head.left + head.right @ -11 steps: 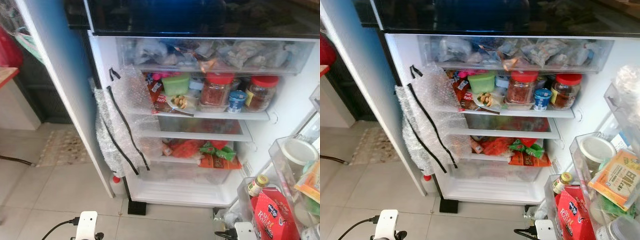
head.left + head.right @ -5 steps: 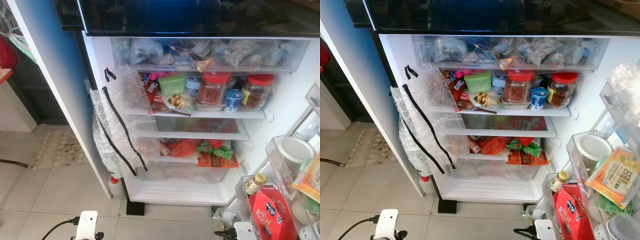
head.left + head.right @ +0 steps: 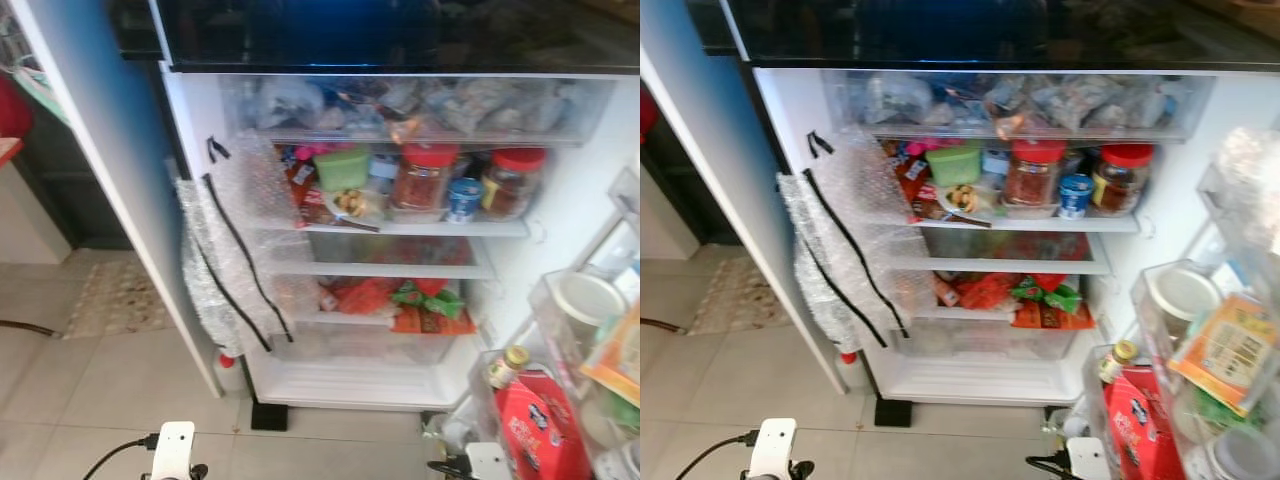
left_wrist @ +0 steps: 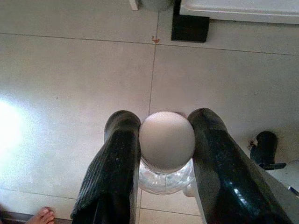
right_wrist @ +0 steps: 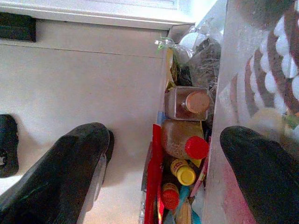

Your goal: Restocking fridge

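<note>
Clamped in my left end effector (image 4: 163,154) is a clear bottle (image 4: 167,175) with a pale ribbed cap (image 4: 167,140), both black fingers (image 4: 119,158) pressed against its sides; the left wrist view looks straight down past it at beige floor tiles (image 4: 74,79), and toes of a person's foot (image 4: 42,216) sit at the lower left corner of that frame. My right end effector (image 5: 163,163) is spread wide and holds nothing. Between its fingers the right wrist view shows door-bin contents from above: a brown bottle with a red cap (image 5: 196,147), a square jar with a tan lid (image 5: 197,101) and a yellow-capped bottle (image 5: 184,176), detail the head views cannot give.

From the head, a red carton (image 3: 540,425) sits in the door bin at lower right; its white lettering is too blurred to read here. Just above it is a small bottle with a yellow lid (image 3: 510,362).

Farther off, the open fridge (image 3: 400,380) has bubble wrap (image 3: 235,255) taped with black strips on its left wall. On the middle shelf stand a green tub (image 3: 342,168), two red-lidded jars (image 3: 422,180) and a blue cup (image 3: 463,198); red and green packets (image 3: 410,305) lie on the shelf below.

Against half a second ago, the picture is softer and the whole view has drifted slightly left; nothing in the fridge has moved.
</note>
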You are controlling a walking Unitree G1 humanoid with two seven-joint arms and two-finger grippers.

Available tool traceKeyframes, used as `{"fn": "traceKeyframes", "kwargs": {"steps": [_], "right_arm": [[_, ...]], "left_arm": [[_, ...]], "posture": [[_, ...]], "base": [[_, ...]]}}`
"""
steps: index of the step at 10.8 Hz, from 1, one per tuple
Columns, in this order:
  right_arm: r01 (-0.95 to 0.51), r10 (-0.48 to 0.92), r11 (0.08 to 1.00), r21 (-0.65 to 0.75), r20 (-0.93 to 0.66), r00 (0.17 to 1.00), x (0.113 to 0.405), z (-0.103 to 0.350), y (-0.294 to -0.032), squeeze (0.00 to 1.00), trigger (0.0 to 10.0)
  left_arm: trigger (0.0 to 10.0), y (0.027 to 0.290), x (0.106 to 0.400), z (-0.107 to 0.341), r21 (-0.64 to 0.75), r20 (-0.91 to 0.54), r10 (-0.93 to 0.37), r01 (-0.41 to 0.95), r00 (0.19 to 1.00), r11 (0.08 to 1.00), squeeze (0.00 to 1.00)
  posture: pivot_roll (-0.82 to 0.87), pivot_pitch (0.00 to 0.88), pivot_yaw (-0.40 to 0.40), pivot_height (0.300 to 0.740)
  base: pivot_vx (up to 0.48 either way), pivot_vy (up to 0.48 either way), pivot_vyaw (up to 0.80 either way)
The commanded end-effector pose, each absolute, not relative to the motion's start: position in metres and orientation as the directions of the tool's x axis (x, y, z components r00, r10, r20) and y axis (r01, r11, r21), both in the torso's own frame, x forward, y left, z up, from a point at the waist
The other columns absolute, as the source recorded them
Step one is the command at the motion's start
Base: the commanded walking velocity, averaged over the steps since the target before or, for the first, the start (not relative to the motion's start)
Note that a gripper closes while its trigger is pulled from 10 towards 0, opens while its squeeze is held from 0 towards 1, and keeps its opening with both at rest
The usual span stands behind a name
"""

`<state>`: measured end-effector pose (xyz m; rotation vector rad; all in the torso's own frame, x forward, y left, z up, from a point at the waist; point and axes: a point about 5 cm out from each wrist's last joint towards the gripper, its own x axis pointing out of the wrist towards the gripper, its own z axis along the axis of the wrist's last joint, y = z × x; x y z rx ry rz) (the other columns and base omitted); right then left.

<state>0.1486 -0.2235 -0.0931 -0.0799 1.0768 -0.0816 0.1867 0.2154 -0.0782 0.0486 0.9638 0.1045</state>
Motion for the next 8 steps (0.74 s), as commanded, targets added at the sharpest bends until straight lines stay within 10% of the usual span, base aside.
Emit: {"fn": "traceKeyframes", "kwargs": {"steps": [1,8], "right_arm": [[0.053,-0.129,0.992,-0.118,-0.878,0.462,0.1454,-0.0928,-0.231,0.0,10.0],[0.047,-0.127,0.992,-0.119,-0.878,0.462,0.1451,-0.0929,-0.2308,0.0,10.0]], "left_arm": [[10.0,0.2155,0.1852,-0.079,0.087,-0.821,0.111,-0.07,0.56,0.994,0.0],[10.0,0.2156,0.1848,-0.0792,0.087,-0.821,0.109,-0.066,0.56,0.994,0.0]], "posture": [[0.04,0.0,-0.018,0.74],[0.03,0.0,-0.017,0.74]], "base": [[0.0,-0.259,0.0],[0.0,-0.301,0.0]]}}
